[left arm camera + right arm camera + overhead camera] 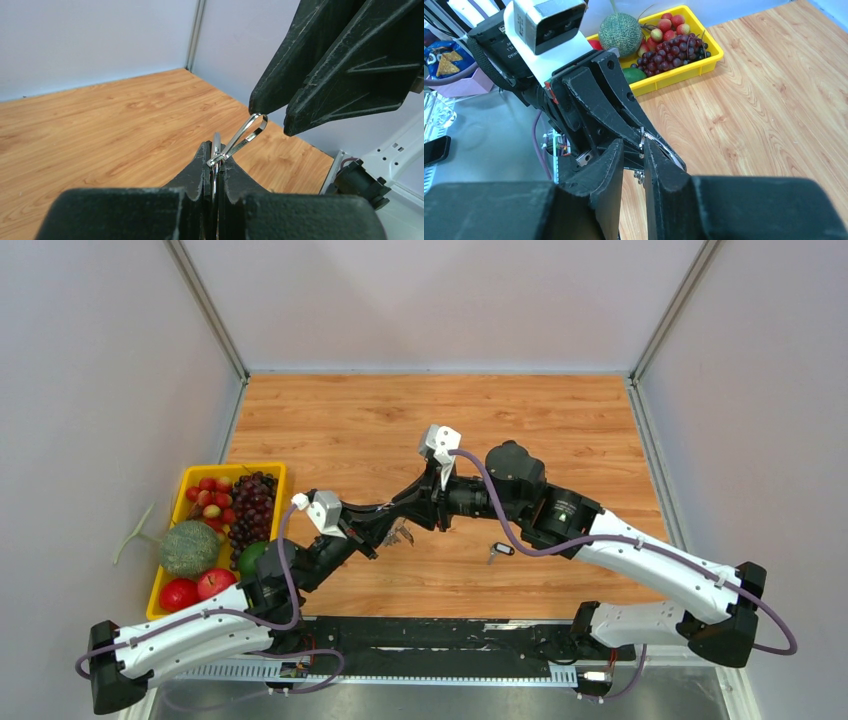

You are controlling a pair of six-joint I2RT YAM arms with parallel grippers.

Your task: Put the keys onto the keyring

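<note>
The left gripper is clamped on the keyring, its two fingers pressed together on the wire. It holds the ring above the table, near the middle and slightly toward the near edge. A narrow loop of the wire sticks out past the fingertips and slants up toward the right gripper.

The right gripper faces the left one tip to tip. Its jaws stand a little apart with a narrow gap between them. In the left wrist view the end of the loop touches the tip of one right finger at the mouth of that gap. The other finger is just beside the loop and not on it, so the right gripper is not clamped on the ring. In the right wrist view a bit of the wire shows at the tip of one finger.

A cluster of small silver keys hangs from the ring below the two grippers.

One key with a black head lies on the table, to the right of the grippers and nearer, below the right forearm and apart from the ring.

At the left edge sits a yellow tray holding grapes, a melon and apples.
</note>
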